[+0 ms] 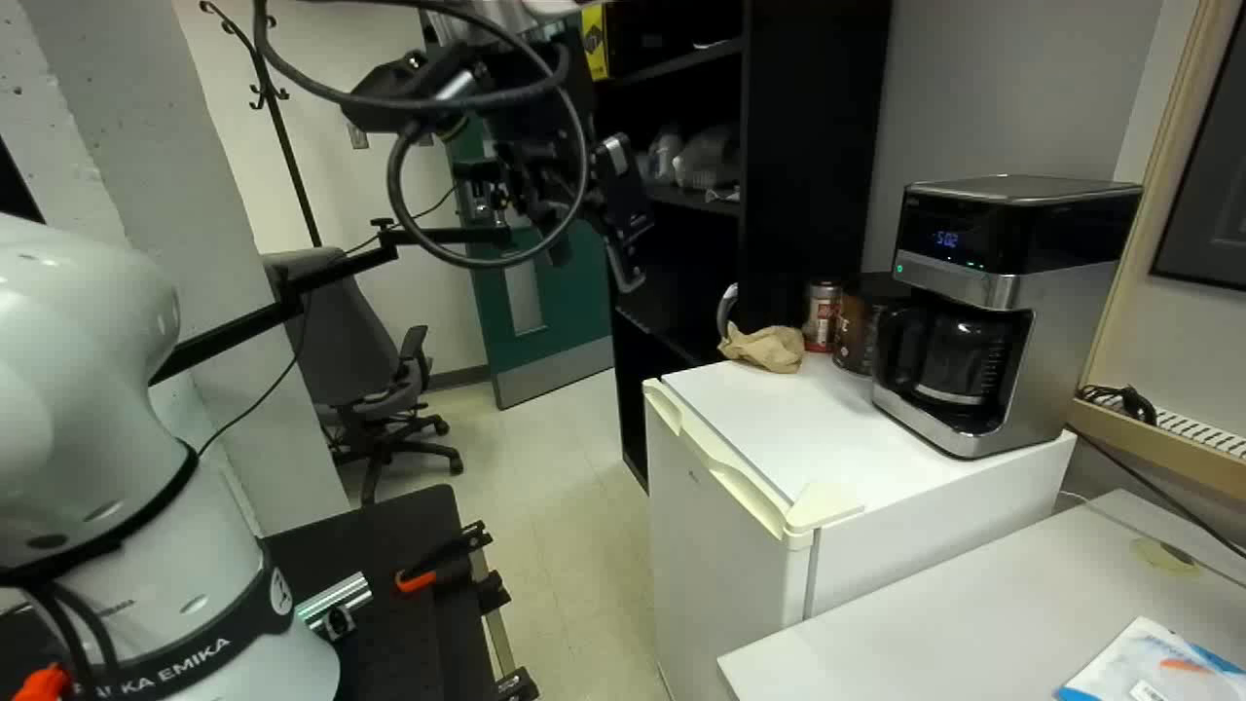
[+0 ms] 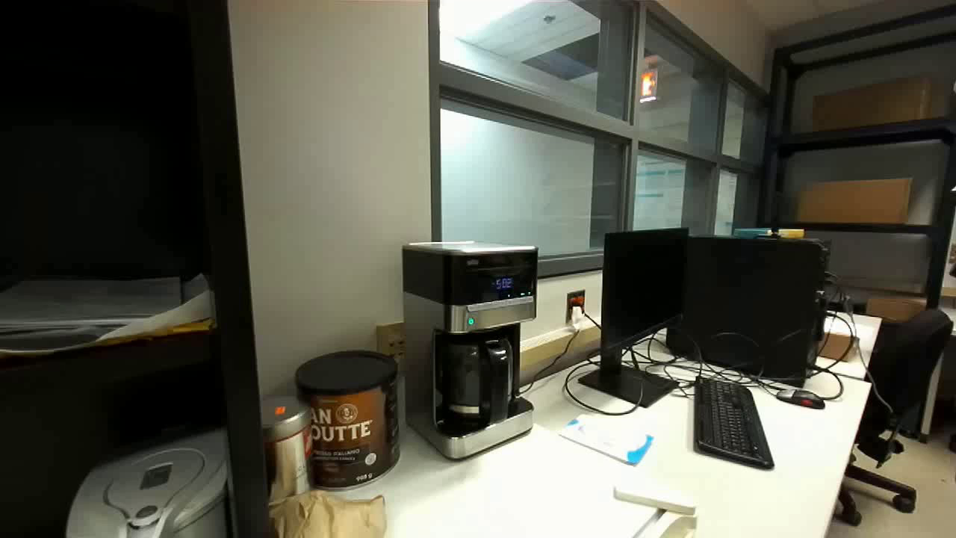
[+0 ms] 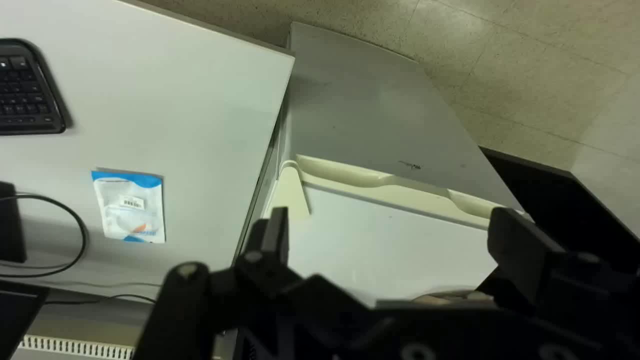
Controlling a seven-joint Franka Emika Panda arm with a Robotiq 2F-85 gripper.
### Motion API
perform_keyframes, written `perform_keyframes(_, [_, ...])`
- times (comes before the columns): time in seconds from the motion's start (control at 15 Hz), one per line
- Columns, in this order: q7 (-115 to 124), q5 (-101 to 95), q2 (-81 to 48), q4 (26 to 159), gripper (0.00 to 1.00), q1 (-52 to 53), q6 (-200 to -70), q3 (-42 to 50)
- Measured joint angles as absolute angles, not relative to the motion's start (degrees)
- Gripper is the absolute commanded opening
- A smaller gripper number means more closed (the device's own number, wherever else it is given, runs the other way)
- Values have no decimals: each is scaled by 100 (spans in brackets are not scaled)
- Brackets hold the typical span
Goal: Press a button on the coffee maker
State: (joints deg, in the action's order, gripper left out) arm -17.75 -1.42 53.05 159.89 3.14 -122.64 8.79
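Coffee maker [image 1: 1046, 312] is on top of the white fridge [image 1: 769, 428], toward the rear, on the bench [image 1: 973, 623] side. Boxy, upright, long axis vertical. Glossy black head, silver-grey top plate, metallic base lip. Front faces the fridge's handle edge, same way as the fridge door. Blue display [image 2: 502, 284] reads 5:02 in both exterior views; small green light [image 2: 471, 321] lit at one end of the silver strip [image 2: 504, 310]. Dark glass carafe [image 2: 461, 381] seated in the bay, rounded, its black handle [image 2: 497, 381] pointing out the front.

Gripper [image 3: 390, 220]: jaws wide, fridge top visible through the gap. Black, blocky, soft focus in the wrist view. In an exterior view it hangs in the air well apart from the coffee maker, black cable [image 1: 496, 263] looping by the wrist.

Also on the fridge: brown cylindrical canister [image 2: 358, 426] with black lid [image 2: 347, 372], just beside the coffee maker (can't tell if touching), smaller metal can [image 2: 287, 448], crumpled tan bag [image 2: 328, 515], papery.

Fridge top is smooth; cream moulded handle strip [image 3: 400, 193] has scooped recesses. Bench is pale, smooth: flat white-and-blue packet [image 3: 131, 207], black keyboard [image 3: 30, 90] partly out of frame.
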Motion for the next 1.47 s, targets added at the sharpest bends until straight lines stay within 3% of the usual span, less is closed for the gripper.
perform_keyframes(0.8, [-1746, -210, 5184, 16028, 100, 297, -12377, 824])
perform_keyframes(1.4, [-1684, -1636, 3732, 15609, 100, -101, -14206, 266])
perform_keyframes(1.47, [-1683, -1832, 3472, 15493, 75, -173, -14394, 192])
